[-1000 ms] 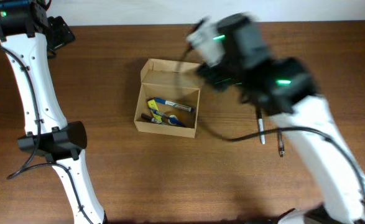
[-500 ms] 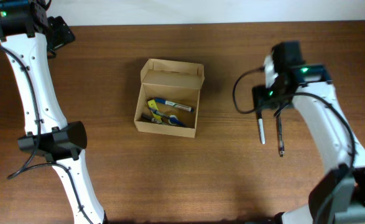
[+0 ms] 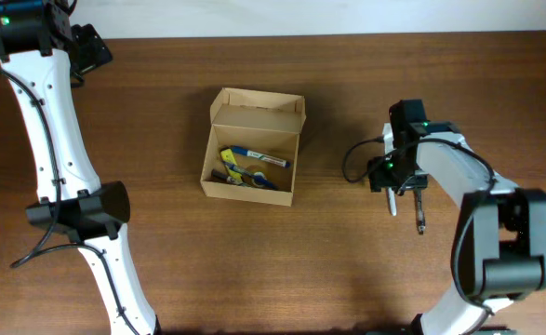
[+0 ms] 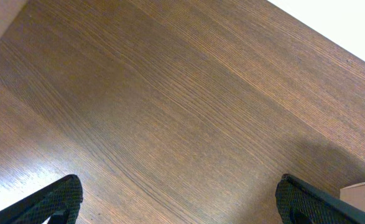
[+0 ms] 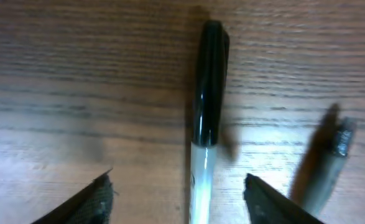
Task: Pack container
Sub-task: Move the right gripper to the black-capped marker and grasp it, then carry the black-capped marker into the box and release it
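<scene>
The tan cardboard container (image 3: 251,149) stands open at the table's middle, flap up at the back, with blue and yellow pens (image 3: 250,166) inside. My right gripper (image 3: 391,186) is open and low over a white marker with a black cap (image 3: 392,199), which lies between its fingers (image 5: 183,199) in the right wrist view (image 5: 206,118). A dark pen (image 3: 419,212) lies just right of it and also shows in the right wrist view (image 5: 328,168). My left gripper (image 4: 182,202) is open and empty above bare table at the far left.
The wooden table's back edge (image 3: 347,35) meets a white wall. A corner of the container (image 4: 360,196) shows at the right edge of the left wrist view.
My right arm has swung away from the container to the right and come down over the white marker. The left arm has not moved.
</scene>
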`<state>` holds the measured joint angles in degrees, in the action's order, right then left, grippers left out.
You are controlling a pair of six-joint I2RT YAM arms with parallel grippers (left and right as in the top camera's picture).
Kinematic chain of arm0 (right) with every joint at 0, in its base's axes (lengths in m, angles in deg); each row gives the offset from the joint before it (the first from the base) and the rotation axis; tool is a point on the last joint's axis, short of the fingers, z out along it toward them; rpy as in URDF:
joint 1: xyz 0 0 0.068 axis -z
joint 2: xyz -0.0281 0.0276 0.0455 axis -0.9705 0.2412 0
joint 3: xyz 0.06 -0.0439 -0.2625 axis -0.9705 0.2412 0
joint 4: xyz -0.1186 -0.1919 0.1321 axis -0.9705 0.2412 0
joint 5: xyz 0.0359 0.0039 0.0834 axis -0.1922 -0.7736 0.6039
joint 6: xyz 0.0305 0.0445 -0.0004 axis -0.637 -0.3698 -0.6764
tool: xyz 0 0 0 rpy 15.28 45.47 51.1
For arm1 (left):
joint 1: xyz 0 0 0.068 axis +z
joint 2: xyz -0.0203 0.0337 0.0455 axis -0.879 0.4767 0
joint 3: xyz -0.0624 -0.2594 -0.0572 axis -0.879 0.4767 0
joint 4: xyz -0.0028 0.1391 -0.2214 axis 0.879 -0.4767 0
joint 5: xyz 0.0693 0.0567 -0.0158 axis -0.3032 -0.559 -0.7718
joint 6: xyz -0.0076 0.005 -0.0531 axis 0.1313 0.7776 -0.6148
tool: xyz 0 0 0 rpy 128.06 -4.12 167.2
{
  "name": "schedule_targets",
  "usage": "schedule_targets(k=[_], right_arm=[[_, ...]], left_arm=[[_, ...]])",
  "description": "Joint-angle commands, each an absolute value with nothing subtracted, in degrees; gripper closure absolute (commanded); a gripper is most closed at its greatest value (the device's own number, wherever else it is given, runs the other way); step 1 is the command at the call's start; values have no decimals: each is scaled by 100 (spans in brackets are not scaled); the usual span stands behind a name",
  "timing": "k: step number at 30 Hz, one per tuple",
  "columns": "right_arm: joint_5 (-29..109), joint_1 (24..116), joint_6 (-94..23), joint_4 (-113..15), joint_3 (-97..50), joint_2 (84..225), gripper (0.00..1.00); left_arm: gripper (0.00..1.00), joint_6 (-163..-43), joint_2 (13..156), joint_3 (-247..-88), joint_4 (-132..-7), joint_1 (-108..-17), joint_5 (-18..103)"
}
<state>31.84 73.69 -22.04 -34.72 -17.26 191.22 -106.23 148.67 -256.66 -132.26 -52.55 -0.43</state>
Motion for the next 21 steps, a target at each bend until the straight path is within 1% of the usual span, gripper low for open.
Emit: schedule_targets(k=[1,2,4,6,7,11,14,16,21], right_arm=[[3112,7398,-2261,-3579,-1691,19470,41],[3112,7398,-2261,-3603,-1691,19544,55],[3127,7398,-2261,-3627,-1691,19701,76],[3134,7400,-2263,-3621,-1691,19821,92],[3134,7398,-2261,-3621,-1691,19863,96],[3328,7382,-2257,-3588,-1798,19835,96],[3625,7382,-2213,-3315,-2285,19693,96],[3741,7367,-2187,-2941,-2777,19559,96],[3997,7044,-1511,-1820,-4340,19308,96]], left_arm=[[0,-10553,14708,-25683,-13229,-5251,-43],[0,-10553,14708,-25683,-13229,-5251,-43],[0,-10553,14708,-25683,-13229,-5251,-43],[0,-10553,14708,-25683,-13229,-5251,-43],[0,-10553,14708,-25683,-13229,-5251,-43],[0,-10553,14708,-25683,-13229,-5251,-43],[0,-10553,14708,-25683,-13229,-5251,-43],[0,-10553,14708,-25683,-13229,-5251,-41],[0,-10553,14708,-25683,-13229,-5251,-43]])
